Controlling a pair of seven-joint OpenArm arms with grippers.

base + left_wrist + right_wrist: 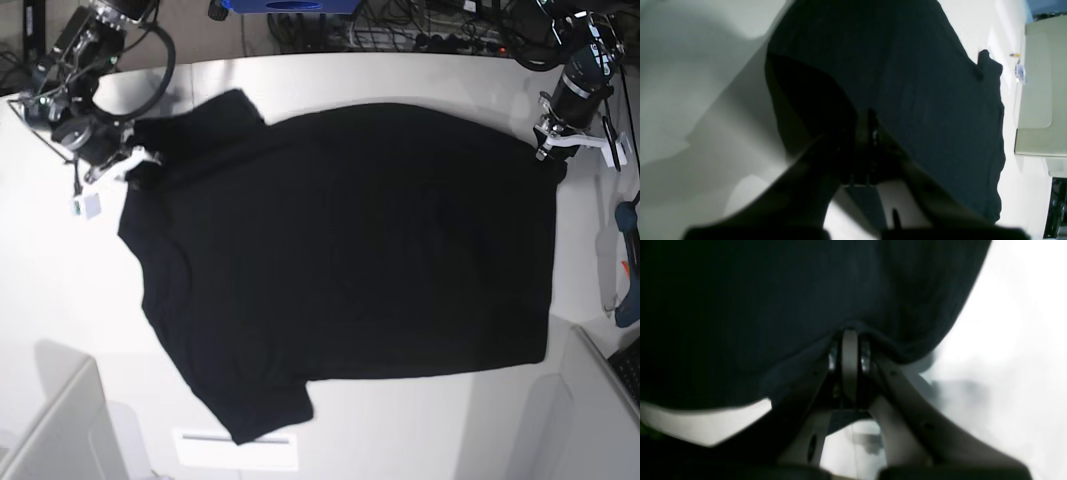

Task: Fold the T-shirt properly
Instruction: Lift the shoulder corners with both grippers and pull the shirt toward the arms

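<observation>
The black T-shirt (340, 240) is held up along its far side by both my grippers, its near part on the white table (400, 420), plain side up, with its sleeves toward the base view's left. My left gripper (552, 152) is at the shirt's far right corner, shut on the cloth edge. In the left wrist view its closed fingertips (870, 125) pinch the dark T-shirt (923, 83). My right gripper (138, 162) is at the upper left, by the far sleeve and shoulder. In the right wrist view the right gripper (850, 340) is shut on a fold of the T-shirt (773, 306).
A blue-handled tool (628, 285) lies at the table's right edge. Cables and a blue box (295, 5) run along the back. A grey panel (55, 430) stands at the front left, another (600, 410) at the front right. A white strip (235, 447) sits below the near sleeve.
</observation>
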